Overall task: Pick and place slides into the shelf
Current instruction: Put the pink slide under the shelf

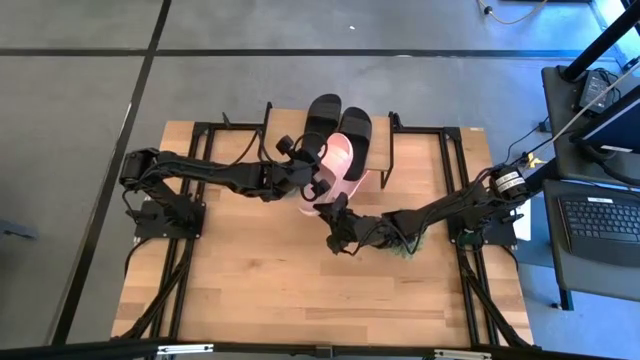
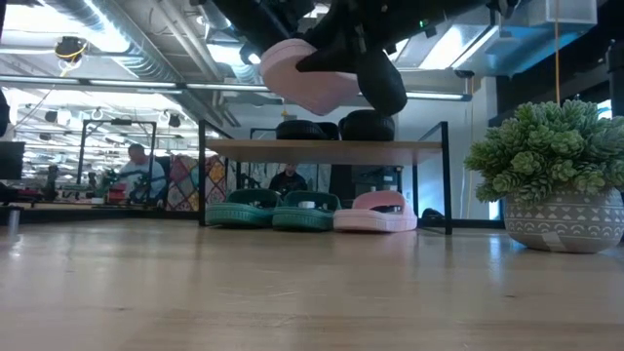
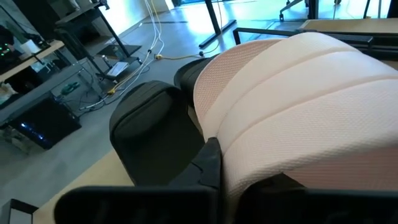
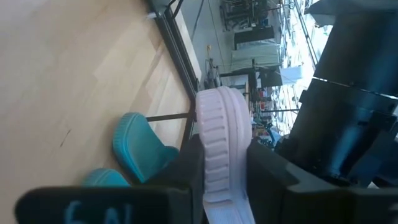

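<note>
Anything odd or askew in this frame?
Yes: both the left gripper and right gripper grip one pink slide, held tilted in the air above the shelf; its mate lies underneath.

Shelf (image 2: 322,151): light wooden plank on black legs. Black slides (image 1: 338,120): pair, side by side on the plank. Green slides (image 2: 273,210): pair beneath it. Pink slide (image 2: 375,212): beside them. Second pink slide (image 2: 297,76): airborne above shelf.
</note>
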Controlling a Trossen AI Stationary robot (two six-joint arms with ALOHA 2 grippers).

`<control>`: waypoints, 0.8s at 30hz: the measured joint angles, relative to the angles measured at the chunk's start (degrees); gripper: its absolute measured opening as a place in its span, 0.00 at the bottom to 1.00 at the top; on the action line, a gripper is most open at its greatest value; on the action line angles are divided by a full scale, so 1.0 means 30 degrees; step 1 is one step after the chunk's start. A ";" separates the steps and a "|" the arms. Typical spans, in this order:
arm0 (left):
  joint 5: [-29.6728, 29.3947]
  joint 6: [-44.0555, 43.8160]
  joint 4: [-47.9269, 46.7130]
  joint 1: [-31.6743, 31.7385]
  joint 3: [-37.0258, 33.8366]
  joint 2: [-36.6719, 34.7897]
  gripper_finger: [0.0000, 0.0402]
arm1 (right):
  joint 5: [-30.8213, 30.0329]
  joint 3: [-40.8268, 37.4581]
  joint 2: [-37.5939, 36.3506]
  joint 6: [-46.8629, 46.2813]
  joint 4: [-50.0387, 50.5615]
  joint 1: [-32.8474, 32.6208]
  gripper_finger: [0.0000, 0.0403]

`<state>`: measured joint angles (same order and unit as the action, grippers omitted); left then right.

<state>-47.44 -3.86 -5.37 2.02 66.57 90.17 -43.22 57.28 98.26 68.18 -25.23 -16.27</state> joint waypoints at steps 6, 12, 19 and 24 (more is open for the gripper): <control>0.0000 0.0741 -0.0012 -0.0012 -0.0007 0.0000 0.10 | -0.0016 0.0000 0.0000 -0.0655 -0.0022 0.0000 0.22; 0.0012 0.1960 -0.0020 -0.0182 -0.0007 -0.0022 0.15 | -0.0030 0.0000 0.0000 -0.1082 -0.0015 -0.0022 0.21; 0.0230 0.1828 -0.0058 -0.0219 -0.0007 -0.0029 0.28 | -0.0306 -0.0003 0.0000 -0.1133 -0.0022 0.0011 0.21; 0.0874 0.1836 -0.0055 -0.0197 -0.0007 -0.0036 0.46 | -0.0439 -0.0007 0.0000 -0.1130 -0.0022 0.0007 0.21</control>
<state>-44.82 1.65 -5.53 1.43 66.54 90.06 -44.54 57.25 98.26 64.79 -25.30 -16.25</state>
